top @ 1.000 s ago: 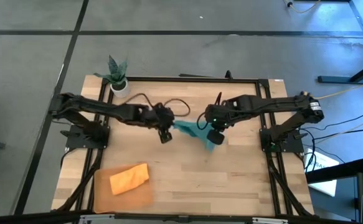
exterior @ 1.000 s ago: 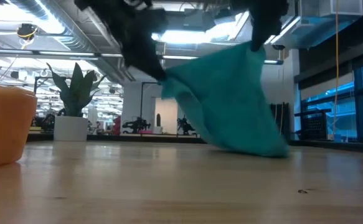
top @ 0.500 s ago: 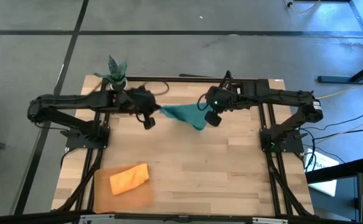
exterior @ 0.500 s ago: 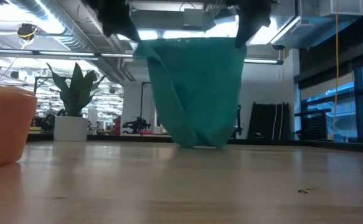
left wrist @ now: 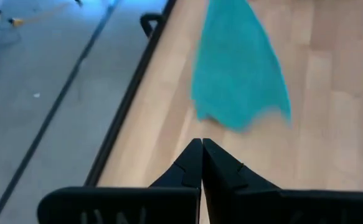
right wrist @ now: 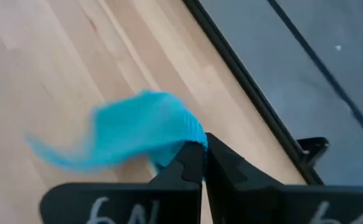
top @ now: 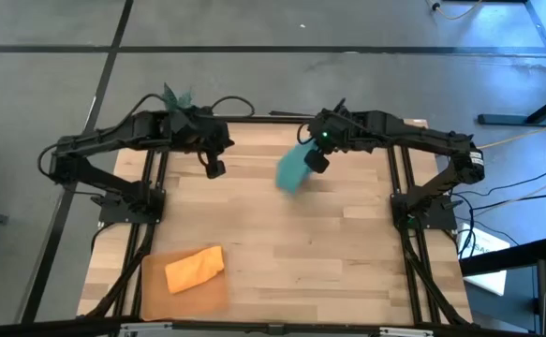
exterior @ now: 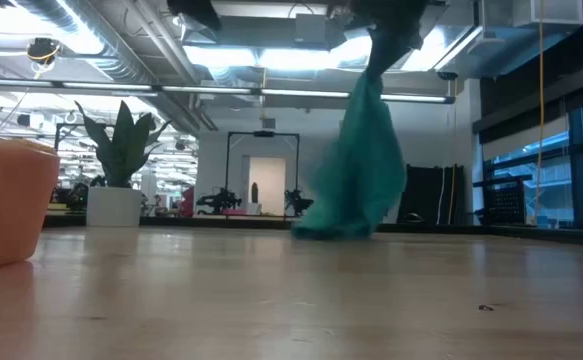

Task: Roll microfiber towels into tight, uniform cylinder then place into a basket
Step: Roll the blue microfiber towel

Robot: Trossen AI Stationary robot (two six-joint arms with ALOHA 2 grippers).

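Note:
The teal towel (top: 291, 170) hangs in a narrow bunch from my right gripper (top: 317, 161), over the far middle of the table. In the low view its lower end (exterior: 331, 226) reaches down to about the tabletop, blurred. My left gripper (top: 214, 168) is shut and empty, high over the far left part of the table, apart from the towel (left wrist: 237, 68). The orange towel (top: 195, 268) lies loosely rolled in the orange-tan basket (top: 151, 295) at the near left. My right gripper pinches a bunched top corner of the teal towel (right wrist: 184, 138) between its two fingers. The rest of the towel (exterior: 371, 150) hangs slack below the fingers. I cannot tell whether its lower end touches the table.
A small white pot with a green plant (top: 174, 98) stands at the table's far left corner, close behind my left arm. The basket's wall shows at the low view's left edge (exterior: 1, 210). Bare wood lies across the table's middle and near right (top: 329, 262).
Both grippers have gone up and toward the far edge, the left one also toward the left edge. My left gripper has let go of the teal towel. The towel was spread between both grippers and now hangs bunched from the right gripper alone, swinging.

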